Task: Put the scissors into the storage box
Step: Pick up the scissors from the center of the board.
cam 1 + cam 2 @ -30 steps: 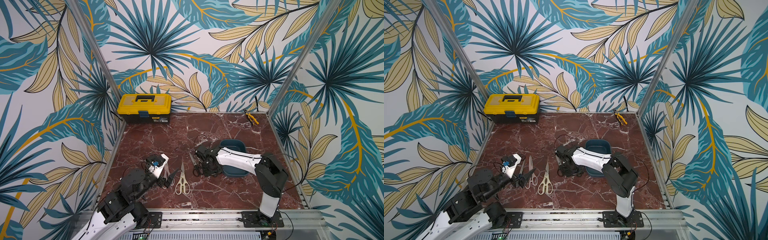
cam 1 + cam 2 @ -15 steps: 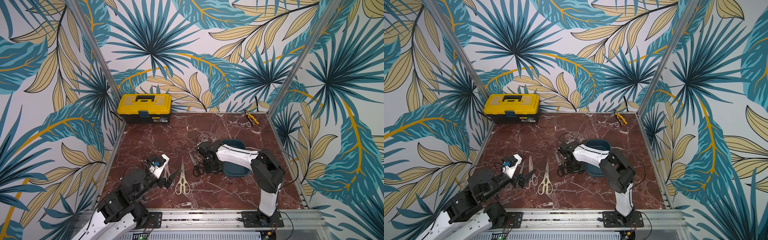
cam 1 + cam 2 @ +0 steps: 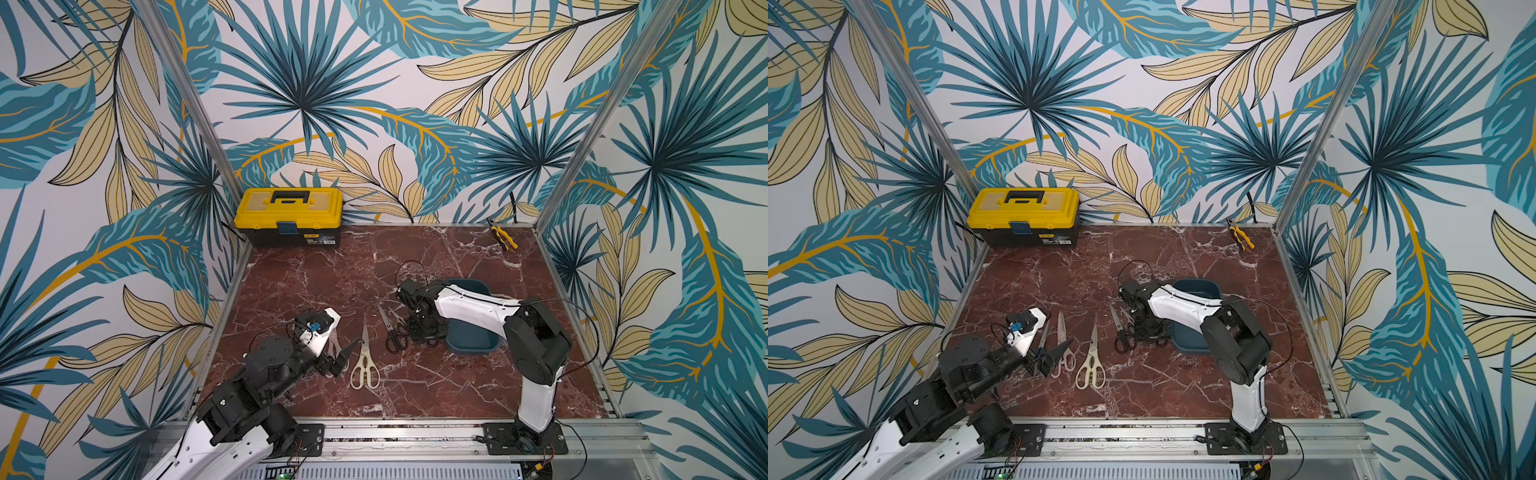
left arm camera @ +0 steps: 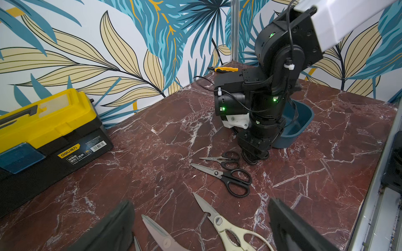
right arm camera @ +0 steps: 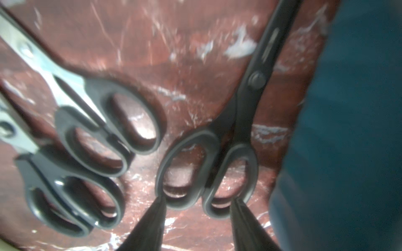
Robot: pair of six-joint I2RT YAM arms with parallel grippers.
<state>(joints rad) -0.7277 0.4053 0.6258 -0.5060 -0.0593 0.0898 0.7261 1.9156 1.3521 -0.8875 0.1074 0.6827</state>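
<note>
My right gripper (image 5: 199,198) points down beside the teal storage box (image 3: 473,345). Its part-open fingertips are just short of gripping the handle loops of an all-black pair of scissors (image 5: 254,80), which lies along the box wall. It is still on the marble. Two more black-handled scissors (image 3: 395,332) lie just left of it. Cream-handled shears (image 3: 365,365) and pink-handled scissors (image 3: 1063,345) lie near the front. My left gripper (image 4: 200,204) hovers open over their blades, holding nothing. A further blade tip (image 4: 137,243) shows by its finger.
A yellow-and-black toolbox (image 3: 289,216) stands at the back left corner. Small yellow-handled pliers (image 3: 503,237) lie at the back right. Metal frame posts and patterned walls close in the marble table (image 3: 415,399) on three sides.
The right wrist has shifted slightly toward the storage box, its jaws coming up to the black scissors' handles. The left arm has not moved.
</note>
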